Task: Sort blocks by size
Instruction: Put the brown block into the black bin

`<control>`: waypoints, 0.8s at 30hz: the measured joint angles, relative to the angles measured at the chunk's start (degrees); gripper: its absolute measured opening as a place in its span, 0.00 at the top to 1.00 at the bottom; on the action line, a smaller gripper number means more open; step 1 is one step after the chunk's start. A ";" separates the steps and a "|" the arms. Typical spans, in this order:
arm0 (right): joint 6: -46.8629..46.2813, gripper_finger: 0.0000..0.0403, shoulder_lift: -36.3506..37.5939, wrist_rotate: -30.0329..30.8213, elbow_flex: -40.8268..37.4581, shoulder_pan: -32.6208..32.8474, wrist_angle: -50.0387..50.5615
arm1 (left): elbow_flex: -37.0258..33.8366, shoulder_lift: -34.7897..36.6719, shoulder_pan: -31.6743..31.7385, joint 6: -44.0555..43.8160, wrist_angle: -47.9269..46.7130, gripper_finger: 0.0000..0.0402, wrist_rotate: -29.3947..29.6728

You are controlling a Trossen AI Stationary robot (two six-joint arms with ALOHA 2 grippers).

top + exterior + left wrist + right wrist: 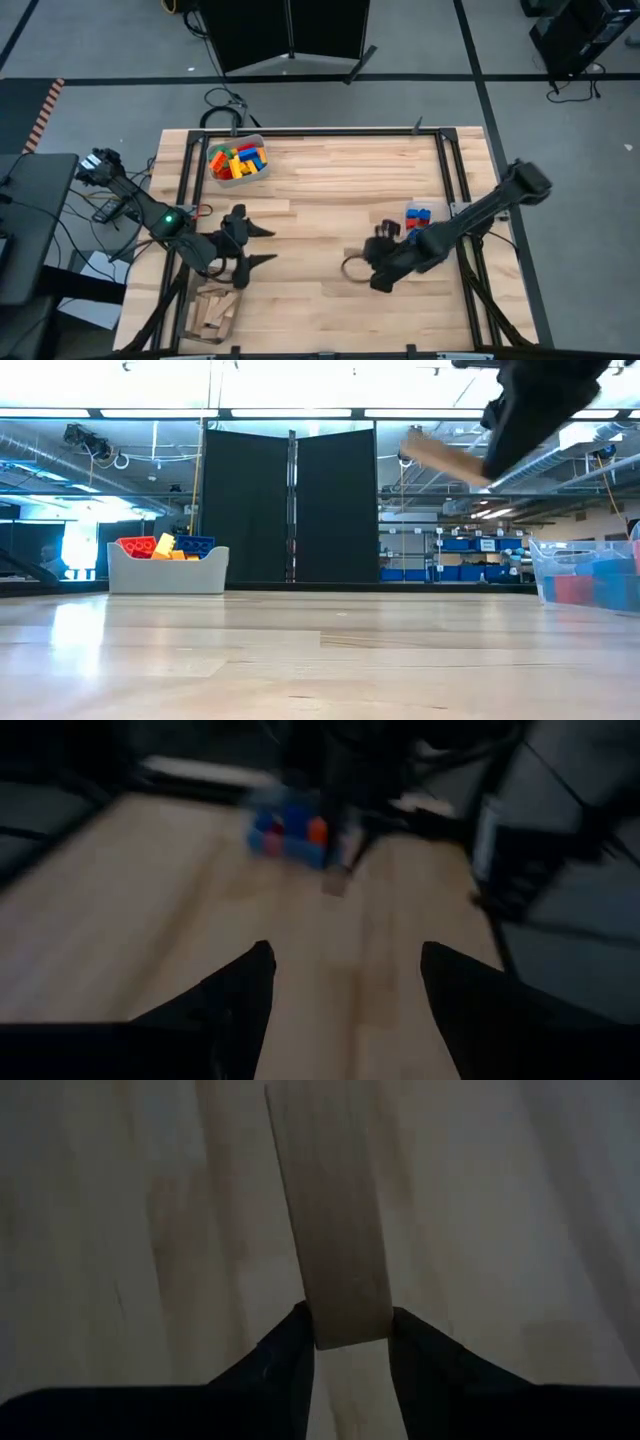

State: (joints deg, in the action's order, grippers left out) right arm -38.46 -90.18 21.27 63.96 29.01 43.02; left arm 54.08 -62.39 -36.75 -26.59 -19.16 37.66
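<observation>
- Wooden block (335, 1230), tan plank, was clamped between the right gripper (350, 1335) fingers by one end; the rest stuck out ahead over bare tabletop.
- Right gripper (385, 262) sat right of table centre, near the clear bin (420, 217) holding red and blue bricks.
- Left gripper (262, 245) jaws stood apart, nothing between them, over the left-middle of the table (330, 170).
- Wooden pieces (212, 312) lay heaped at the front-left corner, just beside the left arm.
- Grey bin (238, 162) of mixed coloured bricks sat at the back-left, near the frame edge.
- Open room: bare wood between the two grippers, along the back centre and at the front centre.
- Low view alone showed the plank (443, 460) held well above the table surface, tilted; grey bin (167, 572) and clear bin (585, 575) at opposite sides.
- Left wrist view alone showed the far bin (288, 830) head-on beside the right arm, blurred.
</observation>
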 joint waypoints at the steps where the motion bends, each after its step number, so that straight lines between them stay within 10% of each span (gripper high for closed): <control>1: -0.28 0.71 2.57 1.23 -2.36 -0.17 -3.30 | 0.00 -0.21 0.01 -0.01 0.75 0.35 1.96; 11: 15.96 0.71 19.19 10.47 -15.52 -7.27 -34.44 | 0.00 -6.23 6.11 6.68 13.93 0.35 12.62; 24: 36.04 0.71 17.10 13.84 -14.46 -15.45 -45.65 | 1.16 -21.90 18.93 5.23 46.99 0.35 13.61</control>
State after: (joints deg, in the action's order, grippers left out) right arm -2.42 -73.08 35.11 49.50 13.56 -2.63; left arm 55.24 -84.30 -17.82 -21.36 27.82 51.27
